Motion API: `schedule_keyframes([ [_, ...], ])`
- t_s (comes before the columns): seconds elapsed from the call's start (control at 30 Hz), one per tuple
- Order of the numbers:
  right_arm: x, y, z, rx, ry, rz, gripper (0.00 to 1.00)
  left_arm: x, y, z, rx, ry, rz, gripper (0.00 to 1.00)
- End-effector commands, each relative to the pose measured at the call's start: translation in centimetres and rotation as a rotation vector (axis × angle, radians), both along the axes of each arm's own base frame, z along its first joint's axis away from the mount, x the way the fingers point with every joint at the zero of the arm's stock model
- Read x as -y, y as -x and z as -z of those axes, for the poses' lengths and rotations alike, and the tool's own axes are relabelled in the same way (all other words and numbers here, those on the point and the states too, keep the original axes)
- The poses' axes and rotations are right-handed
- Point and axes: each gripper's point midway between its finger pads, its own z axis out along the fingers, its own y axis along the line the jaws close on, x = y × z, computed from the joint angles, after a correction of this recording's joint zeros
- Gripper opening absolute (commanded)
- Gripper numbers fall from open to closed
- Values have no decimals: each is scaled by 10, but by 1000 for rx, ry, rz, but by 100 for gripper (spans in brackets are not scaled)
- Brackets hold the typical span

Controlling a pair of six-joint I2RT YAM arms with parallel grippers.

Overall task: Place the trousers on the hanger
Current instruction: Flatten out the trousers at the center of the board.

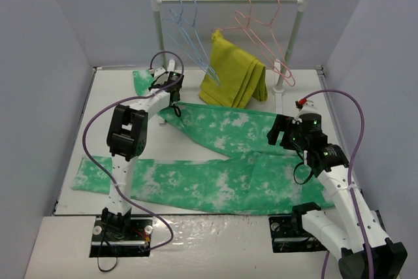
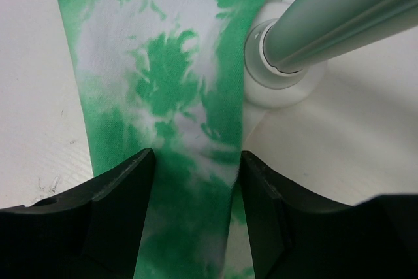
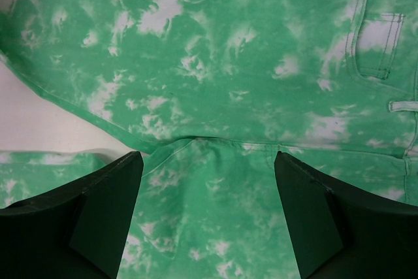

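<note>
The green, white-blotched trousers (image 1: 222, 161) lie spread flat on the table, one leg reaching to the far left. My left gripper (image 1: 172, 95) is low over that far leg by the rack's left post. In its wrist view its jaws (image 2: 196, 161) straddle a raised strip of the trousers (image 2: 163, 63), with a small gap at the right finger. My right gripper (image 1: 282, 132) hovers open over the crotch seam of the trousers (image 3: 215, 63), its jaws (image 3: 208, 161) wide apart and holding nothing. The light-blue hanger (image 1: 189, 27) hangs on the rail beside one like it.
The white rack's left post (image 2: 339, 11) and round foot (image 2: 284, 73) stand just right of my left fingers. Pink hangers (image 1: 264, 31) hang on the rail's right half. A folded mustard-yellow garment (image 1: 232, 73) leans under the rail. Grey walls close in both sides.
</note>
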Motion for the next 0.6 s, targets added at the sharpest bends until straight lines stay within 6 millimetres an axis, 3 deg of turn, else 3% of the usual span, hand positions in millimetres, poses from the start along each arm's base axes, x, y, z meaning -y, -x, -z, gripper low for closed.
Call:
schedule_keyframes([
  [0.0, 2, -8, -11, 50, 7, 9, 79, 9, -5, -52, 104, 49, 24, 47],
  [0.13, 3, -9, -11, 47, 12, 7, 79, 2, -3, -73, 144, 28, 24, 39],
  [0.27, 1, -10, -9, 37, 10, -3, 79, -4, -4, -104, 195, 2, 31, 38],
  [0.37, 0, -10, -8, 35, 8, -6, 79, -8, -1, -106, 190, -14, 31, 37],
  [0.57, 0, -8, -10, 46, 4, -9, 79, -9, 4, -91, 154, -4, 37, 35],
])
